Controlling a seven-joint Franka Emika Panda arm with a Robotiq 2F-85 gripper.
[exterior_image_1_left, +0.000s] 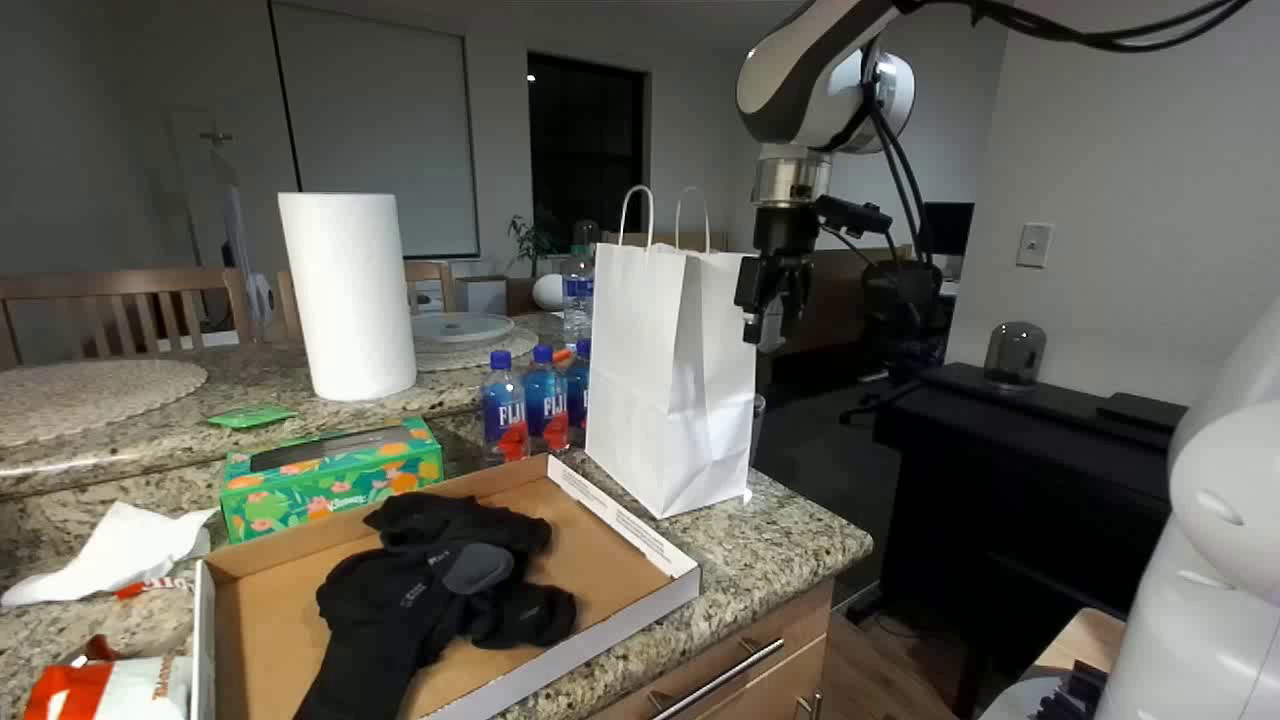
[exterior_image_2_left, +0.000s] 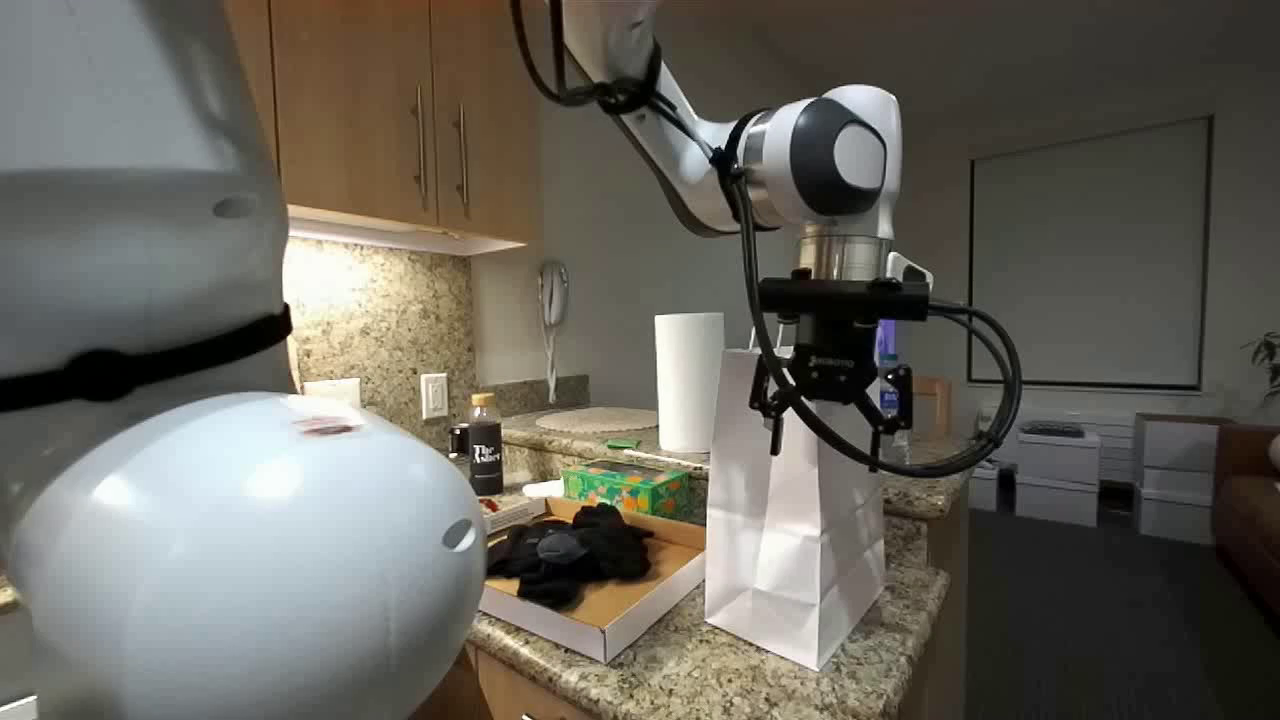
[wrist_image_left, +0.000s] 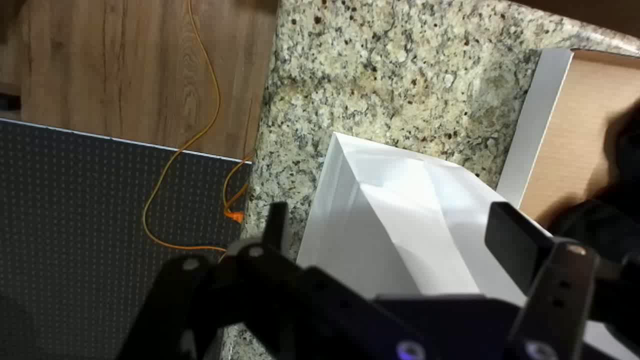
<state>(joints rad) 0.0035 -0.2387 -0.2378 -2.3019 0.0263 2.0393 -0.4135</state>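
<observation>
White arm, black cables, black pincer

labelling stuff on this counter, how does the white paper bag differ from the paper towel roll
The paper bag is boxy with flat, creased sides; the paper towel roll is a cylinder. The bag has two handles; the roll has none. The bag stands on the lower counter, near the open gripper; the roll stands on the raised counter. Both are white and upright.

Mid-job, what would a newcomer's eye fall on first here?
Likely the tall white paper bag, upright near the end of the counter, with the open claw close to its upper part. Next, the black cloth bundle in the cardboard tray. A white paper roll stands on the raised ledge.
</observation>
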